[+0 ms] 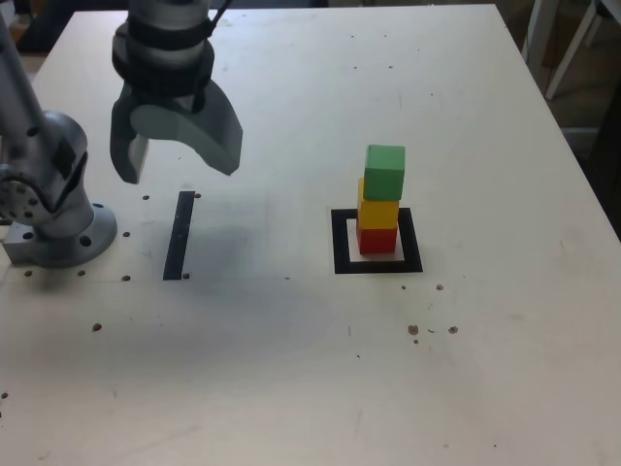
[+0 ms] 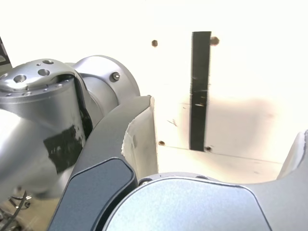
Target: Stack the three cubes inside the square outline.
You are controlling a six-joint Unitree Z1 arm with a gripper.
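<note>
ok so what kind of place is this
Probably a robotics lab or test bench: a grey metal robot arm, a white table with drilled holes, and a black square outline marked on it

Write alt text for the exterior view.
Three cubes stand stacked inside the black square outline: red cube at the bottom, yellow cube in the middle, green cube on top. The open, empty tool hangs toward the exterior view's left, near a black strip.
</note>
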